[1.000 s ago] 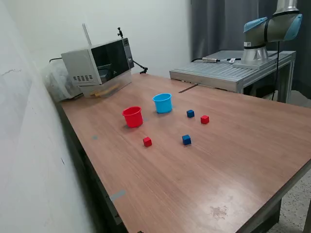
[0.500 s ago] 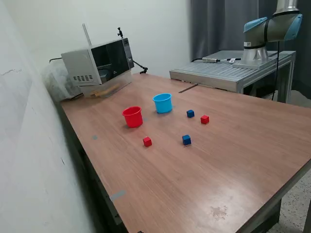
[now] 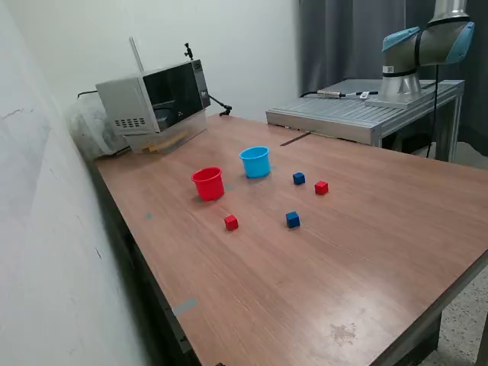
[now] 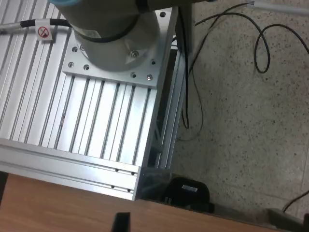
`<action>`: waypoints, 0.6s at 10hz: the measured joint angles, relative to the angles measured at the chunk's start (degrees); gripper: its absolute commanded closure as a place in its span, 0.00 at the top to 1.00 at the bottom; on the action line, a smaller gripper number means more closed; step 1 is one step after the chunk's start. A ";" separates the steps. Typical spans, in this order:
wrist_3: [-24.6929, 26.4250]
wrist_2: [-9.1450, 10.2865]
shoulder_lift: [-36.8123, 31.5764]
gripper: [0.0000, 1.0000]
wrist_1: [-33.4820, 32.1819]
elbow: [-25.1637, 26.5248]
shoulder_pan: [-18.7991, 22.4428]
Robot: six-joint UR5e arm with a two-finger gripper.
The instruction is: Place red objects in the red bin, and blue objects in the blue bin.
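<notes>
Claw is open and empty; bench (image 3: 366,252) carries two red cubes (image 3: 231,222), two blue cubes (image 3: 293,219), one red cup (image 3: 207,184), one blue cup (image 3: 255,162).

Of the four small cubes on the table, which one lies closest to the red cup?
The red cube on the exterior view's left, just in front of the red cup. The other red cube and both blue cubes lie farther toward the exterior view's right.

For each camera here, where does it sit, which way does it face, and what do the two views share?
Exterior view: off the arm, above a table corner, facing the red cup, blue cup and four cubes; only the arm's base shows.
Wrist view: looks straight down on the arm's base, aluminium platform, floor.
Shared: base, platform, table edge.
</notes>
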 measured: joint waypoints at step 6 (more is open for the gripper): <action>-0.34 0.03 1.02 1.00 -3.92 -1.36 0.12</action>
